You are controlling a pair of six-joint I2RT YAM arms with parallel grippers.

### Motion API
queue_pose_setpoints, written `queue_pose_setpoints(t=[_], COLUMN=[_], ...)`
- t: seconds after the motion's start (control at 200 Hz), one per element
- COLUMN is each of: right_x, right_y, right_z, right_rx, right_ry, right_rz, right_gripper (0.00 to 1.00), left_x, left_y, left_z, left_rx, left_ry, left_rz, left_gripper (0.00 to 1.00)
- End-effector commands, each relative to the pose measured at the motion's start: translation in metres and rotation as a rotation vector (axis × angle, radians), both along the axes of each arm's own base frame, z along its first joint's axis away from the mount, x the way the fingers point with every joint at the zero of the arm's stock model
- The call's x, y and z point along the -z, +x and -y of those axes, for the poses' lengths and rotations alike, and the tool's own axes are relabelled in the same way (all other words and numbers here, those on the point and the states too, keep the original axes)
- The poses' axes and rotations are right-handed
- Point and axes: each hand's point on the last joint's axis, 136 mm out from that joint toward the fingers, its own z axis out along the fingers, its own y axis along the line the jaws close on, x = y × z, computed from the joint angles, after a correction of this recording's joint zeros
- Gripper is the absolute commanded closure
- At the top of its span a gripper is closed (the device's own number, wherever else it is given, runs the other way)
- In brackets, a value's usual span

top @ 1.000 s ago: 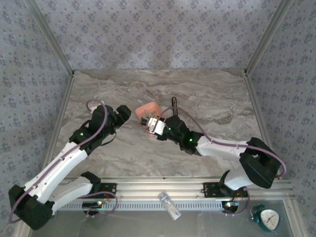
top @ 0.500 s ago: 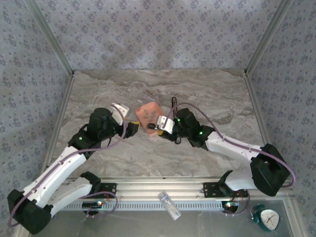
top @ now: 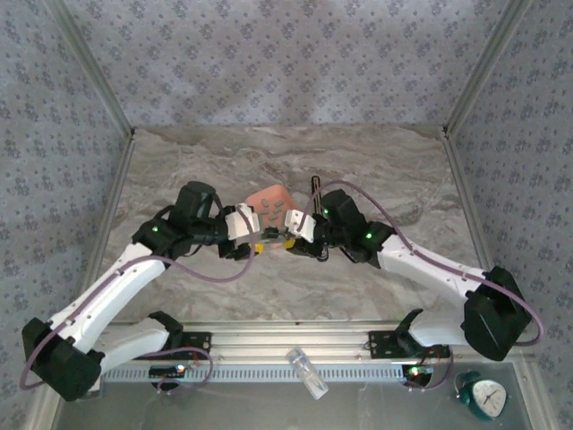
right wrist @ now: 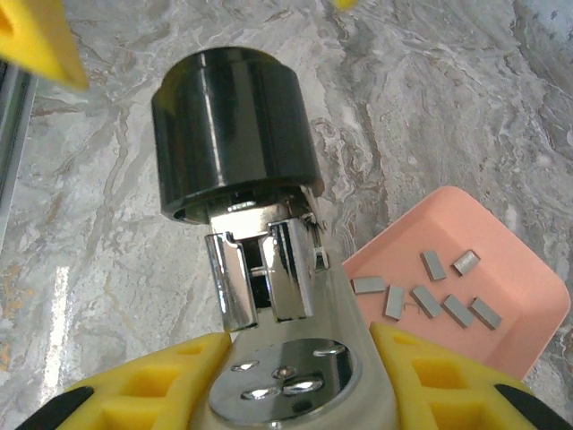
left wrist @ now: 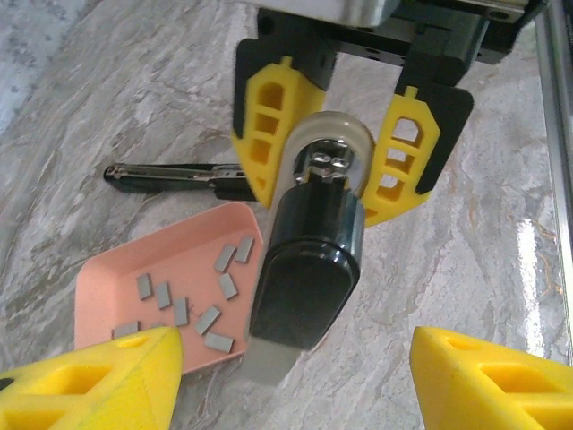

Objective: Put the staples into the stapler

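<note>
The staples (left wrist: 227,286) are tiny dark grey blocks, short and flat. About eight of them lie loose in a pink tray (left wrist: 107,278). They point every which way, some close together and some on their own. The tray sits on the grey marble tabletop (left wrist: 466,269).

The stapler (left wrist: 304,269) has a shiny black top, a silver metal back end and a pale strip under it. The right hand (left wrist: 331,193) is clamped on the round silver back end, with one yellow finger on each side. The stapler's front end sticks out next to the tray's edge, just beside the staples. I cannot tell if it touches the tray.

The left hand (left wrist: 295,339) is spread wide and grips nothing. Its two yellow fingertips sit on either side of the stapler's front end, well apart from it.

A thin black stick (left wrist: 166,175) lies on the tabletop to the right of the tray.
</note>
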Motion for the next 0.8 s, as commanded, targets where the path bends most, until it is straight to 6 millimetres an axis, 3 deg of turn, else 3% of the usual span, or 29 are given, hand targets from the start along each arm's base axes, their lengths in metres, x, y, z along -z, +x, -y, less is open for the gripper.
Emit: queue_pose_setpoints(t=[0.0, 0.33, 0.53, 0.7, 0.8], right_x=[-0.047, -0.054, -0.057, -0.06, -0.062], right_y=[-0.002, -0.005, -0.005, -0.004, -0.003], right_z=[-0.011, -0.014, -0.016, -0.016, -0.016], right_rx=[-0.035, -0.052, -0.053, -0.049, -0.047], right_ry=[0.119, 0.149, 0.168, 0.171, 0.177], right_rz=[0.046, 0.032, 0.028, 0.034, 0.034], right_gripper=[1.0, 1.0, 1.0, 1.0, 1.0], left_x=[-0.012, -0.017, -0.015, -0.014, -0.016], left_y=[-0.004, 0.01, 0.006, 0.003, 0.004], left_z=[0.016, 0.027, 0.034, 0.034, 0.034], left_rx=[0.1, 0.093, 0.134, 0.155, 0.152], left_ry=[-0.02, -0.036, -0.055, -0.046, -0.04], left_rz=[0.06, 0.119, 0.09, 0.078, 0.074], left_gripper=[0.34, 0.43, 0.47, 0.56, 0.7])
